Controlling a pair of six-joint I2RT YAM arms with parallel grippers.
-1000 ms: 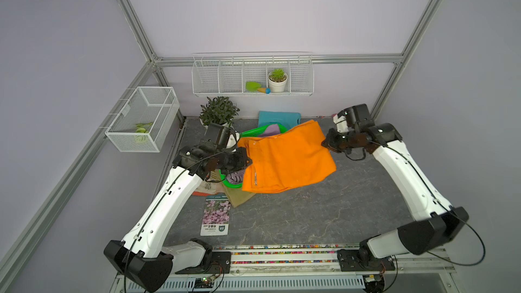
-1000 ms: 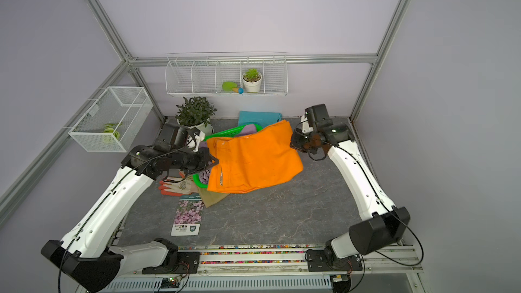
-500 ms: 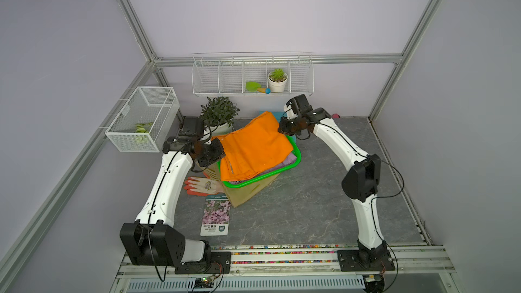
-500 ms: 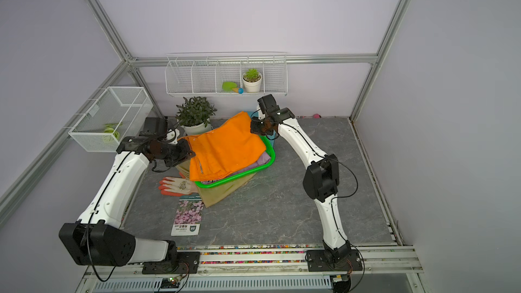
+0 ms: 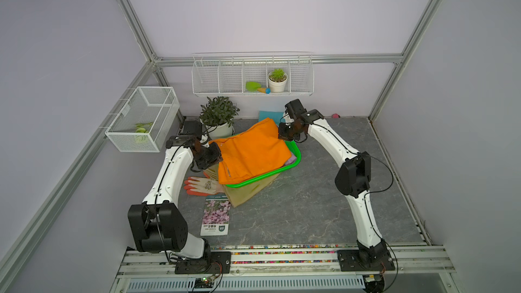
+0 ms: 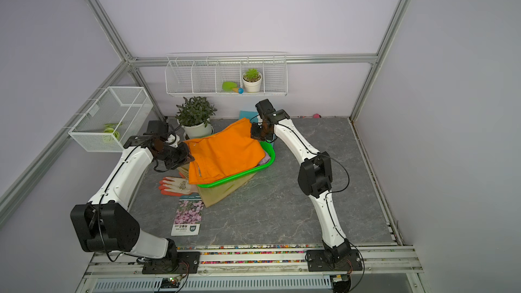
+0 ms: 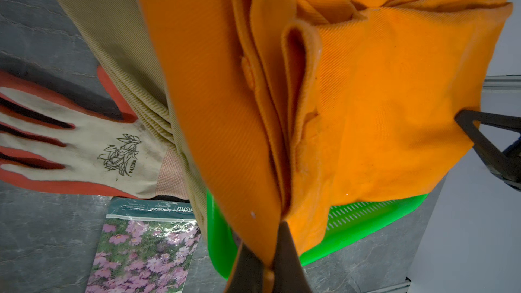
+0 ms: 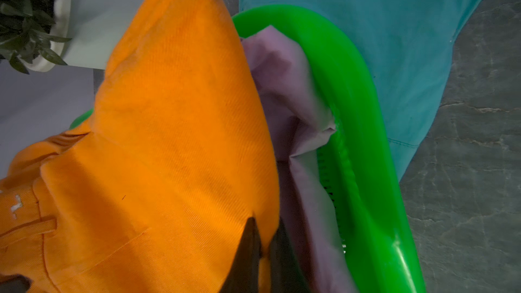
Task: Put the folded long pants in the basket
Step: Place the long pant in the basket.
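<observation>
the left pincer (image 7: 272, 238) and right pincer (image 8: 263, 238) are each clamped on opposite ends of the orange pants (image 5: 253, 153), likely so the fold hangs flat over the basket (image 5: 296, 157) instead of bunching. it lies above the lilac pants (image 8: 282, 80) already inside, one edge overhanging the rim. the tan pants (image 5: 248, 193) lie under the basket, the turquoise pants (image 8: 366, 38) behind it, both outside.
</observation>
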